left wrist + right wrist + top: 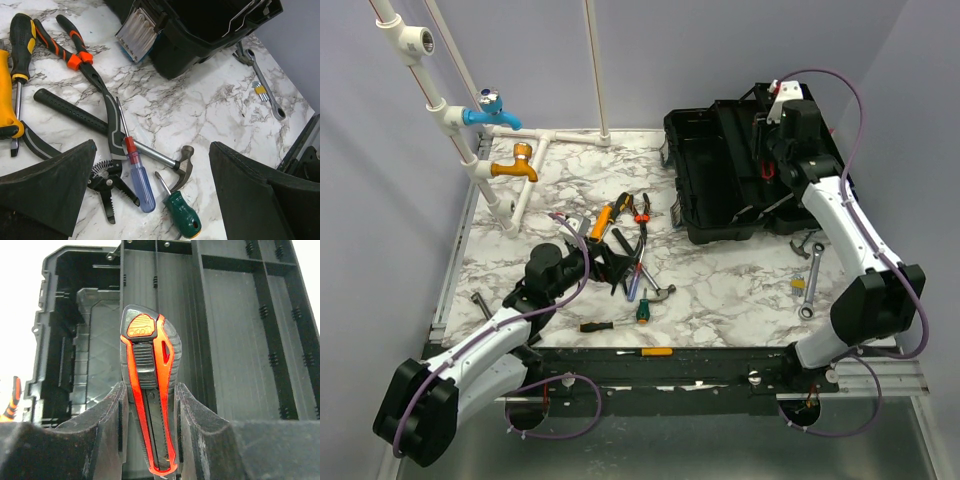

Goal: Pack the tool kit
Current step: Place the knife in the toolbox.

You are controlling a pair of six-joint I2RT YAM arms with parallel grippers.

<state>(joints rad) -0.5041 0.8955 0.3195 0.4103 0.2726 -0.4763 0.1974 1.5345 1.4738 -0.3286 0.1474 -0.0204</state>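
The right hand (150,412) is clamped on a red-and-black utility knife (148,355) above the open toolbox (235,340); the raised marks on the knife's orange button are too small to read; only the right wrist view shows the knife plainly. The toolbox sits at the far right of the marble worktop (720,290). The left hand (152,165), fingers wide apart, hangs over loose tools: a hammer (165,159), a blue screwdriver (141,182), a green screwdriver (182,216); only the top view shows a yellow-handled screwdriver (655,351) at the near edge.
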